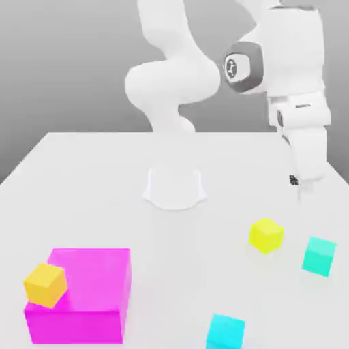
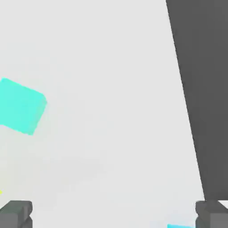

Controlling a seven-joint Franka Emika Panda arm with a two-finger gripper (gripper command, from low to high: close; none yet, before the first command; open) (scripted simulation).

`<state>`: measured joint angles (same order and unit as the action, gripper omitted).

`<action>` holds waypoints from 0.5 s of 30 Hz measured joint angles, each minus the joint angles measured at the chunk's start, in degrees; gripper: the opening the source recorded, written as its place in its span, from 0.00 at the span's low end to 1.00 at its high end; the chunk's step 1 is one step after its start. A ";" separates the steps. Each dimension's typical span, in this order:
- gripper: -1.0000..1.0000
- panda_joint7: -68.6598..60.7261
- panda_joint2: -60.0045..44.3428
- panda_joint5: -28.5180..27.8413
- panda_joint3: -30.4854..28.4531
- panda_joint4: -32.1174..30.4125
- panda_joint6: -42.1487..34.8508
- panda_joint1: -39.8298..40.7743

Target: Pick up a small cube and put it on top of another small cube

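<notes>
The small lemon-yellow cube [image 1: 266, 235] rests on the white table toward the exterior view's right. The teal cube [image 1: 319, 255] sits just to its right and a little nearer, apart from it. My gripper [image 1: 298, 185] hangs above the table, up and to the right of the yellow cube in the exterior view, touching neither cube. In the hand view its two grey fingertips [image 2: 15, 213] stand wide apart, open, with bare table between them. The teal cube [image 2: 20, 106] lies off to one side there.
A large magenta block [image 1: 82, 293] stands at the exterior view's front left, with an orange-yellow cube [image 1: 46, 284] on its corner. A sky-cyan cube [image 1: 225, 332] sits at the front edge. The arm's base [image 1: 174, 187] is mid-table. The table edge [image 2: 187, 111] runs close by the hand.
</notes>
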<state>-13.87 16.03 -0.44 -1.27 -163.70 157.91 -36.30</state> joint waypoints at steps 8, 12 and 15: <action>0.50 -17.42 -11.20 1.01 0.51 -8.38 9.69 -9.65; 0.50 -19.91 -19.33 3.67 1.73 -7.33 16.46 -9.55; 0.50 -20.02 -25.52 3.83 2.11 -6.35 21.65 -9.19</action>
<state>-33.89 -9.49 3.39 0.84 -170.05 179.56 -45.49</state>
